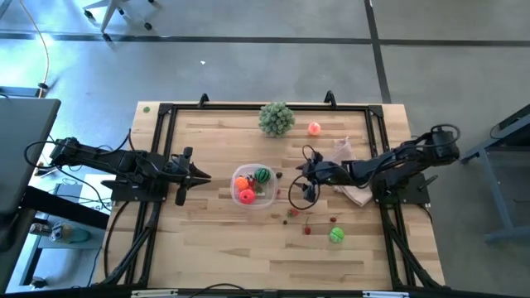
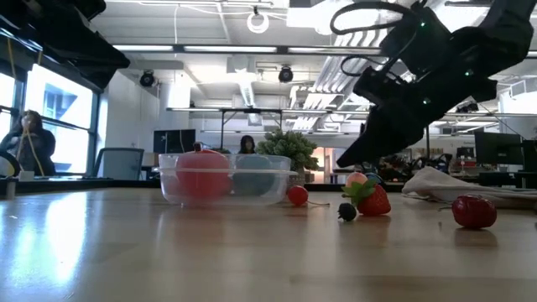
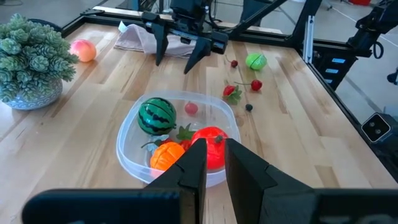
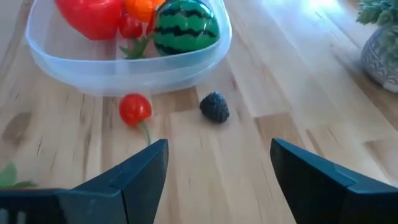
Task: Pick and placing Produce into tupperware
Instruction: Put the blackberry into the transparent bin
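The clear tupperware point(image 1: 252, 187) sits mid-table and holds a striped green ball point(image 3: 156, 115), an orange piece point(image 3: 165, 155), a red piece point(image 3: 210, 140) and a small red strawberry point(image 3: 191, 108). My right gripper point(image 1: 300, 184) is open just right of it, above the table, touching nothing. Ahead of its fingers point(image 4: 219, 148) lie a cherry tomato point(image 4: 135, 109) and a dark berry point(image 4: 214, 107). More produce lies loose: a strawberry point(image 3: 232, 92), a red cherry point(image 3: 256, 84), a green ball point(image 1: 336, 236) and a peach point(image 1: 315, 128). My left gripper point(image 1: 205, 175) is shut and waits left of the tupperware.
The bushy pale-green plant point(image 1: 276, 118) stands near the far edge. The pinkish-white bag point(image 1: 352, 186) lies under the right arm. A black frame point(image 1: 166, 112) borders the table. Bare wood lies toward the near edge. People sit in the room beyond, in the low view.
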Motion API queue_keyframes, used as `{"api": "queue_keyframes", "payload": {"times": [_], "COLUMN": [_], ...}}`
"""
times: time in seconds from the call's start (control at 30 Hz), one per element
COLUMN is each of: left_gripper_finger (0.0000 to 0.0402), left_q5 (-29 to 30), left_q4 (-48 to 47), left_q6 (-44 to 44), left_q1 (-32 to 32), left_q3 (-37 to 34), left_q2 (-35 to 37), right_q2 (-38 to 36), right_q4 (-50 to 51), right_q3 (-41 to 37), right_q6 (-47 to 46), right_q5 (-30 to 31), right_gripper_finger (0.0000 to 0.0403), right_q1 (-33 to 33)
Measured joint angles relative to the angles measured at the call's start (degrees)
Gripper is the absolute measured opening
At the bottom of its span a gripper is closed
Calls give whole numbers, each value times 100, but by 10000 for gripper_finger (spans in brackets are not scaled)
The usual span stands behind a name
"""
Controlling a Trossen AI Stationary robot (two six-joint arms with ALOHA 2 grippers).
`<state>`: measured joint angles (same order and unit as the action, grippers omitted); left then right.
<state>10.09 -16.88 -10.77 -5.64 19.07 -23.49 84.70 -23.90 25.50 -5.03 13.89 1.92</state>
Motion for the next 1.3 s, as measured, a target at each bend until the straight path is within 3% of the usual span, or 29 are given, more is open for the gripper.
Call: {"api": "queue_keyframes", "payload": {"times": [0.57,1.3], "left_gripper_finger": [46,46], "left_q5": [1,1], "left_q4": [-3,-2], "left_q6": [-1,0], "left_q1": [1,1], "left_q3": [0,0], "left_q2": [0,-1], "right_q2": [1866,2077], "right_q4": [-307,-352], "right_q3": [1010,1248], "right_q6": [92,-8], "right_q5": [-703,-748], "right_gripper_finger": [271,180], "right_q1": [-424,-525]}}
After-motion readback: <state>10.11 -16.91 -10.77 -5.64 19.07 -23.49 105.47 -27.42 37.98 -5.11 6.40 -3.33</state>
